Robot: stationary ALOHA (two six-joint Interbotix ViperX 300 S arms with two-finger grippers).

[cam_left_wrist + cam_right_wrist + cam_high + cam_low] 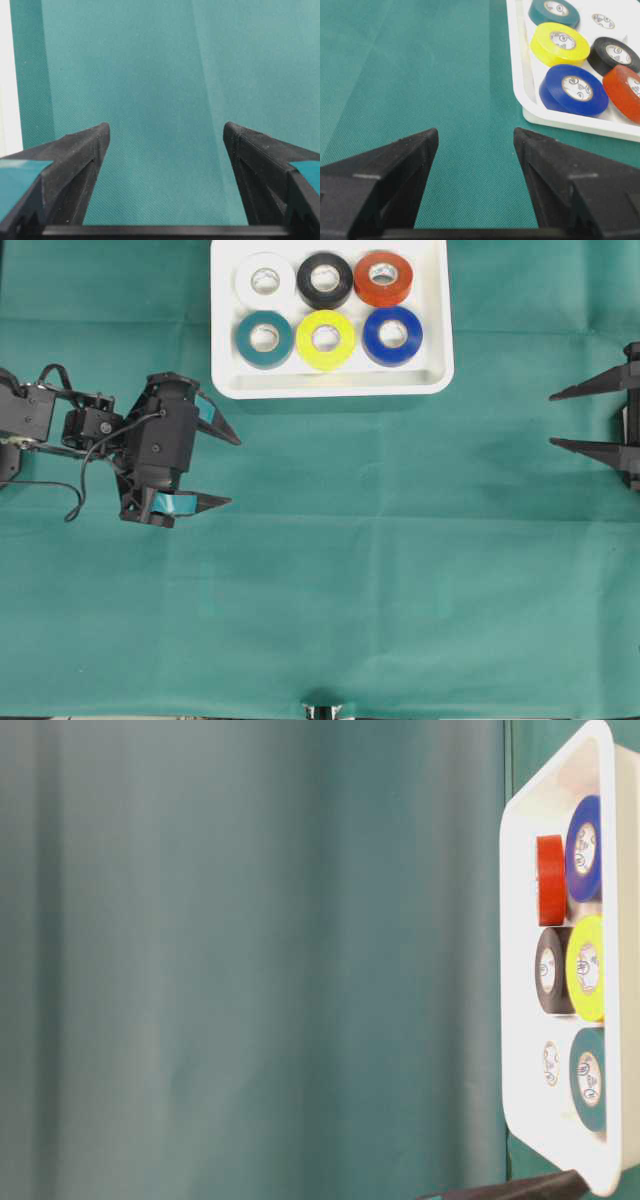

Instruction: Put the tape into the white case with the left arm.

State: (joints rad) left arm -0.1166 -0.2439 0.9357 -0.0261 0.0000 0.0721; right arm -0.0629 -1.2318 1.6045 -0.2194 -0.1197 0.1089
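You have all six rolls of tape lying flat in the white case (225, 380) at the far side of the table: white tape (265, 280), black tape (325, 279) and red tape (384, 278) along the far row, teal tape (264, 338), yellow tape (326, 339) and blue tape (392, 336) along the near row. No roll shows on the green cloth (400, 540), so the task looks finished. Your left gripper (228, 468) hangs over the cloth near and left of the case, its teal-banded fingers spread wide with nothing between them. The right gripper (560, 418) sits at the right edge, also spread and empty. Should you need to handle a roll, expect it to be light and stiff, with a smooth outer wrap that could slip. Your best hold is probably one finger through the core and one on the outer wall, or a pinch straight across the ring.
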